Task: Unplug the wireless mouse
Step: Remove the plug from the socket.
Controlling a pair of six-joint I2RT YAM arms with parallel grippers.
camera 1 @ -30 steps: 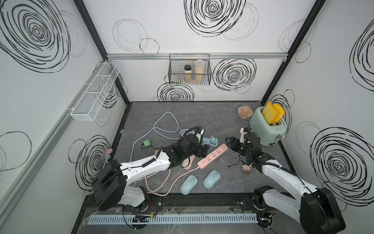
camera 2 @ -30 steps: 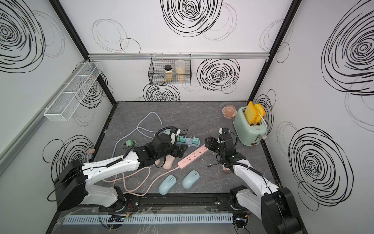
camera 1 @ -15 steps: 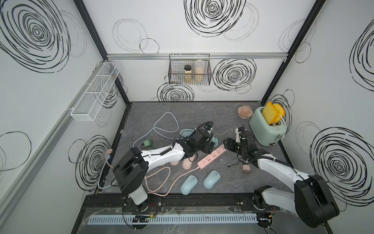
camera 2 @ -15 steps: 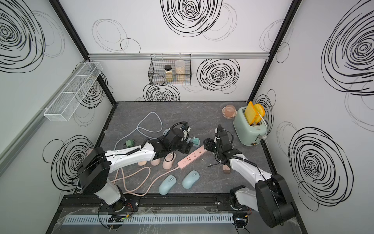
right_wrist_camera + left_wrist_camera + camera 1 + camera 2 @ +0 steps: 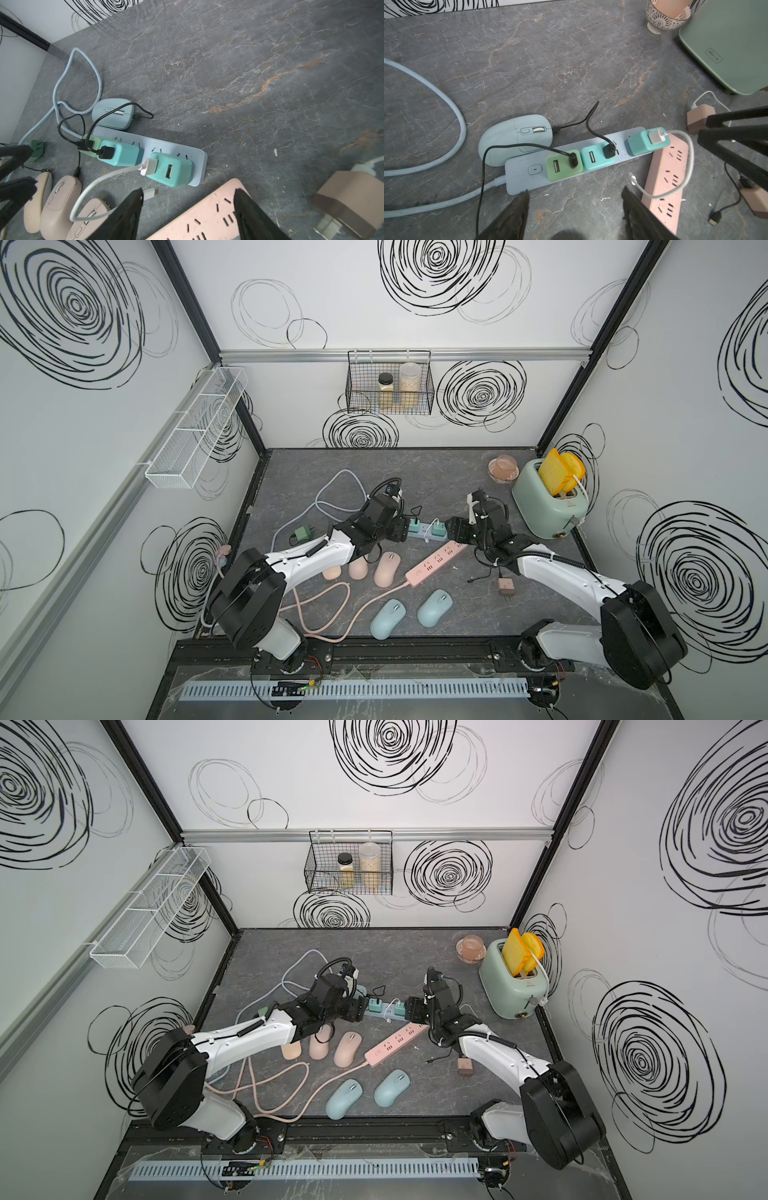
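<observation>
A light blue wireless mouse (image 5: 515, 139) lies against the far side of a blue power strip (image 5: 525, 172). A black cable (image 5: 588, 120) runs from its front to the middle teal adapter (image 5: 596, 158). The right wrist view shows the same mouse (image 5: 113, 114) and blue power strip (image 5: 166, 146). In both top views my left arm hides the mouse. My left gripper (image 5: 575, 190) (image 5: 401, 529) hangs open over bare table just short of the strip's switch end, holding nothing. My right gripper (image 5: 188, 190) (image 5: 453, 531) is open at the strip's other end, above the tip of the pink power strip (image 5: 207, 214).
A green adapter (image 5: 562, 166) and a teal one with a white cable (image 5: 645, 142) also sit in the blue strip. Three pink mice (image 5: 386, 568), two blue mice (image 5: 386, 618), a brown adapter (image 5: 507, 587), a loose green plug (image 5: 303, 534), a toaster (image 5: 548, 502) and a cup (image 5: 503, 468) lie around.
My left arm has swung and stretched toward the blue power strip, and its jaws have narrowed somewhat. My right gripper has shifted left, closer to the strip's other end.
</observation>
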